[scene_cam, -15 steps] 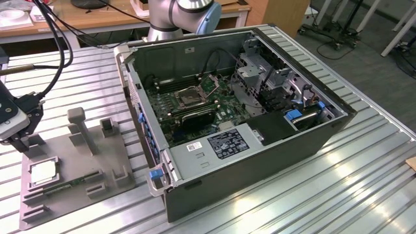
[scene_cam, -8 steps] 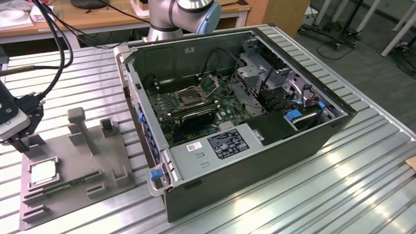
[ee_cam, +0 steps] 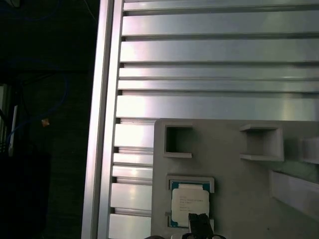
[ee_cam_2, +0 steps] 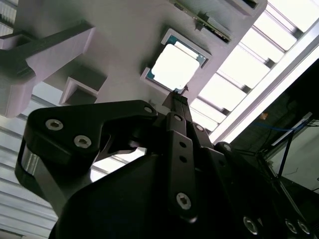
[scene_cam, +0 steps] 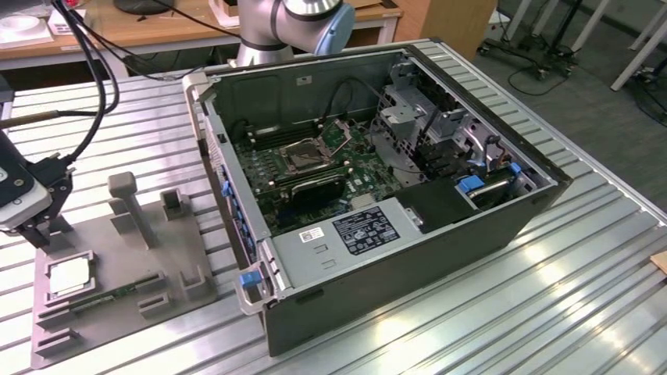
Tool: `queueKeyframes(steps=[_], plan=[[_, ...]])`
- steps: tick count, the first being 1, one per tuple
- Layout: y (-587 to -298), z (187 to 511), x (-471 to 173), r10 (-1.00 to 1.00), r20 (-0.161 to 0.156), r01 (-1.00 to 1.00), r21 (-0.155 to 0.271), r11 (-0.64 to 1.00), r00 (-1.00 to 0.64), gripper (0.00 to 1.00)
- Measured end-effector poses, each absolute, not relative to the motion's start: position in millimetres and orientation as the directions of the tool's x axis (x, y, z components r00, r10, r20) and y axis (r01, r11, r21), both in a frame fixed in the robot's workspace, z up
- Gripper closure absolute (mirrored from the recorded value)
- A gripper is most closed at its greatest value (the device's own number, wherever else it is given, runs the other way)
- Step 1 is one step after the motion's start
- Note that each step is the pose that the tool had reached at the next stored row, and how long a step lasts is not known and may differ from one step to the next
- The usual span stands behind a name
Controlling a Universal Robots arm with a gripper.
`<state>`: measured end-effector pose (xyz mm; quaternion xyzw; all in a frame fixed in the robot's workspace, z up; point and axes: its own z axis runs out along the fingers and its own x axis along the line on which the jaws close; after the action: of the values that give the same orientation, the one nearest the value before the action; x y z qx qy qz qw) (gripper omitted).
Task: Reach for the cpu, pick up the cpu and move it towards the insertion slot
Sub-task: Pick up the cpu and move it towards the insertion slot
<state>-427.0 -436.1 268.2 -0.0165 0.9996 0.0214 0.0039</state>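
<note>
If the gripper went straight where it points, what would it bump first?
Probably the cpu, lying in its pocket in the grey holder. The gripper points at its edge, but how far apart they are is unclear.

You're in a robotics lab or electronics workshop. A ribbed aluminium counter (scene_cam: 542,281) carries an opened computer case (scene_cam: 417,266) and a grey moulded parts fixture (scene_cam: 105,250). The robot arm (scene_cam: 281,23) rises behind them, and beyond it you can see wooden desks (scene_cam: 156,31), trailing cables (scene_cam: 99,70) and wheeled stands (scene_cam: 532,47).
</note>
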Motion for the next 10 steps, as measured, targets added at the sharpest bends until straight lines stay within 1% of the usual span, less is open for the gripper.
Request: queueKeyframes(steps=[10], plan=[[-436.1,263.7,-427.0,-0.033,-0.009,-0.033,0.043,0.999,-0.999,0.89]])
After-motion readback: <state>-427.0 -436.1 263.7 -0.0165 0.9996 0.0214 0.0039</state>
